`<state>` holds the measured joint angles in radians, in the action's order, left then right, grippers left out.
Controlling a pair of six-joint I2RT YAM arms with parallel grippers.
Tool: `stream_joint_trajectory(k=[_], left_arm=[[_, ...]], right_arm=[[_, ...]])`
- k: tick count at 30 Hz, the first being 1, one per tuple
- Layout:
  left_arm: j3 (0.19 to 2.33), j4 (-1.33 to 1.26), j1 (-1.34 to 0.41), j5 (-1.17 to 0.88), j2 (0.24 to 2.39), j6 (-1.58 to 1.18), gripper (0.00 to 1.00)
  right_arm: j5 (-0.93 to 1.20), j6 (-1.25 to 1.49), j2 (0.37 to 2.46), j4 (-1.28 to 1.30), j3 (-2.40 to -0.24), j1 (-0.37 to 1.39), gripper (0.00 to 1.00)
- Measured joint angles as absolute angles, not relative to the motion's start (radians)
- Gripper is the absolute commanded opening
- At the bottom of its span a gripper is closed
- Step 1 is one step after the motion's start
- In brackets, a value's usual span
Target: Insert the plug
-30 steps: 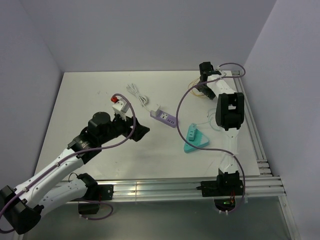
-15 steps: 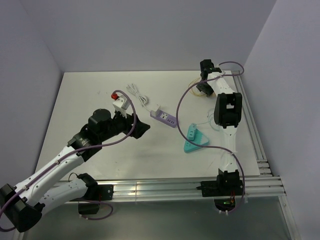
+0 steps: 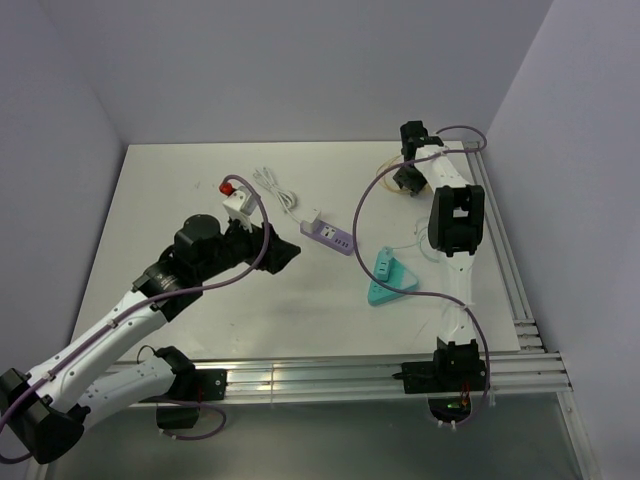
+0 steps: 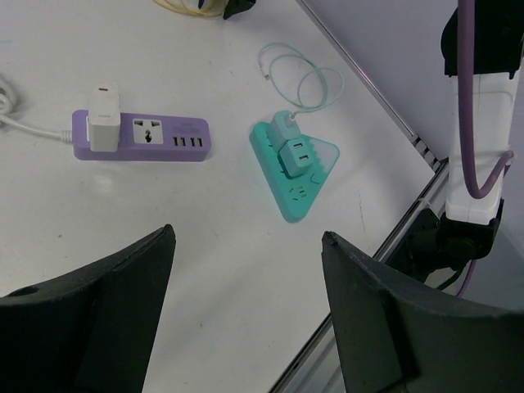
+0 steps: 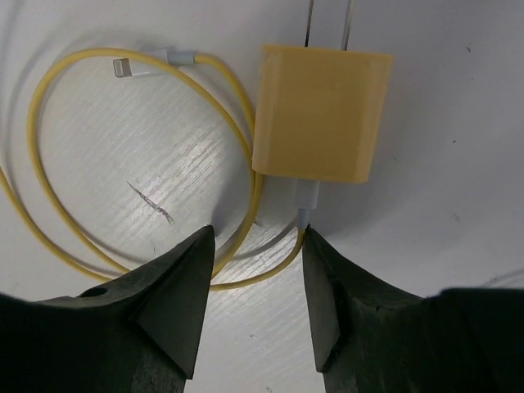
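The yellow-tan plug lies flat on the table with its thin yellow cable looped to its left; the cable shows in the top view. My right gripper is open, low over the table just below the plug, with the cable between its fingers. The purple power strip lies mid-table, a white adapter plugged into its left end. My left gripper is open and empty, hovering left of the strip.
A teal triangular power strip with a teal plug and thin teal cable lies right of the purple strip. The purple strip's white cord coils behind it. A metal rail lines the right table edge.
My left gripper has moved slightly up and toward the purple strip. My right gripper has dropped lower over the plug at the far right.
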<state>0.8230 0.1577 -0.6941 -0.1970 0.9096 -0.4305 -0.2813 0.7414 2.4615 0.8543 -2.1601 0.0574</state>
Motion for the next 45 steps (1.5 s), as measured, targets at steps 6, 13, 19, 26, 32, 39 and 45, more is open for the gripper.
stream_joint_trajectory(k=[6, 13, 19, 26, 32, 39, 45], left_arm=[[0.855, 0.16, -0.694, -0.199, 0.912, -0.424, 0.79], [0.855, 0.16, -0.694, -0.213, 0.91, -0.421, 0.83], [0.88, 0.149, -0.694, -0.194, 0.913, -0.432, 0.86], [0.883, 0.039, -0.694, -0.168, 0.911, -0.427, 0.92], [0.955, 0.049, -0.694, -0.162, 0.922, -0.408, 0.93], [1.132, 0.108, -0.694, -0.163, 0.941, -0.402, 0.98], [1.199, 0.156, -0.694, -0.17, 0.977, -0.477, 0.98]], right_arm=[[-0.231, 0.723, 2.452, 0.816, -2.131, 0.049, 0.0], [-0.204, 0.716, 2.36, 0.676, -1.959, 0.047, 0.0], [-0.196, 0.726, 2.158, 0.576, -1.694, 0.078, 0.0], [-0.194, 0.738, 1.823, 0.472, -1.529, 0.207, 0.0], [-0.117, 0.653, 1.644, 0.456, -1.542, 0.256, 0.0], [0.116, 0.484, 1.394, 0.369, -1.339, 0.326, 0.0], [0.269, 0.328, 1.154, 0.26, -1.163, 0.435, 0.0]])
